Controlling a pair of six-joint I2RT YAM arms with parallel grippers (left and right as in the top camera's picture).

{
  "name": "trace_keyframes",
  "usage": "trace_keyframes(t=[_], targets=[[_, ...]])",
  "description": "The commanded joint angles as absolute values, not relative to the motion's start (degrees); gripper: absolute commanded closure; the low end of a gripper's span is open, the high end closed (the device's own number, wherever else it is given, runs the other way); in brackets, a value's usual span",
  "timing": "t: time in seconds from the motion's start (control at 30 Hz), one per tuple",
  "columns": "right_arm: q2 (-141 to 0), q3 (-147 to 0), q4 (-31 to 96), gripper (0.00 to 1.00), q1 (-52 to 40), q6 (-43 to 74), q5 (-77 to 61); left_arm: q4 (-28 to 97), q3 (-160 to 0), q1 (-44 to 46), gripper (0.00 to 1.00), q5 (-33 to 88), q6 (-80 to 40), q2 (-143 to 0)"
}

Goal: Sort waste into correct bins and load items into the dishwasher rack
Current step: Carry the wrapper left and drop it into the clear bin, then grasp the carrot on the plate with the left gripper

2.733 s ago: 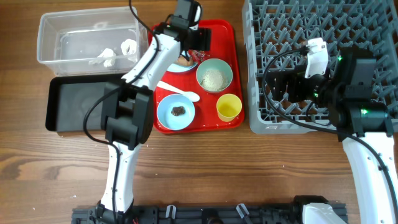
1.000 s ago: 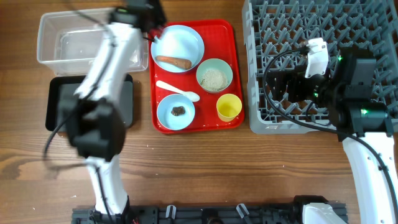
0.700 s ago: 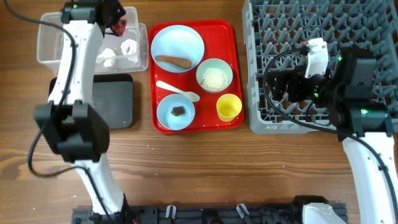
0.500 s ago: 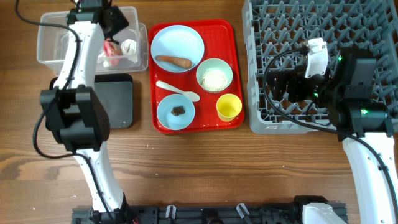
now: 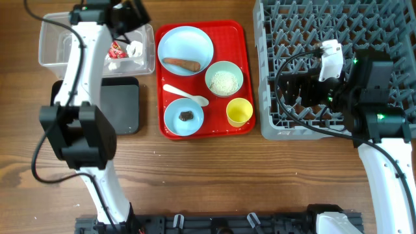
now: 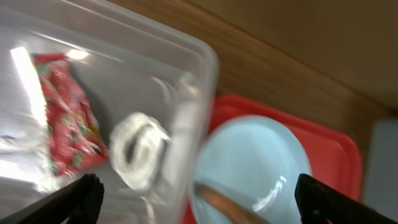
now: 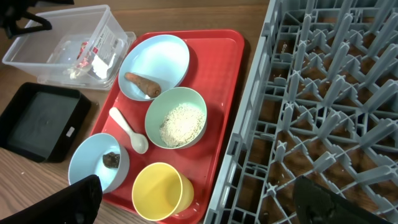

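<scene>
The dishwasher rack fills the tabletop's far right corner, and no dish stands among its pegs; the right claw hangs over its left part, jaws wide with nothing between them. Left of the rack, the red serving tray carries every item to be loaded. In the far left corner sits the clear tub, with the black tray just nearer; I can make out nothing in the black tray.

On the serving tray, the plate holds the carrot piece. One bowl holds rice and the other bowl holds the dark scrap. The yellow cup stands empty, and the spoon lies between the dishes.

The wrapper and tissue lie in the tub. The left claw hovers over the tub's right end, spread open and empty.

By my reading, the dry waste is sorted, while the three food scraps and all the loading remain.

The tabletop is brown wood with visible grain. Nothing of the room shows.
</scene>
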State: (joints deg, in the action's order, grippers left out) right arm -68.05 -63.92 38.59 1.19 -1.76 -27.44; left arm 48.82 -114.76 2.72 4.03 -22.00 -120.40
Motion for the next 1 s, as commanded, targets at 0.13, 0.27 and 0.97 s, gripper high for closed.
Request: trace_keyframes(t=[0.13,0.27,0.97], targets=[[-68.49,-65.19,38.59,0.01,0.99,-1.32,-28.42,58.35,-114.96,14.04,0.0,0.89,-40.56,-122.26],[-68.49,-65.19,38.92,0.0,0.99,-1.3,-28.42,55.79,-114.21,18.81,0.05,-6.17,-46.28,-126.58],[-68.49,-65.17,41.06,0.0,0.99,-1.48,-28.38,49.89,-114.21,19.81,0.72,-6.68,-59.57,-139.63]])
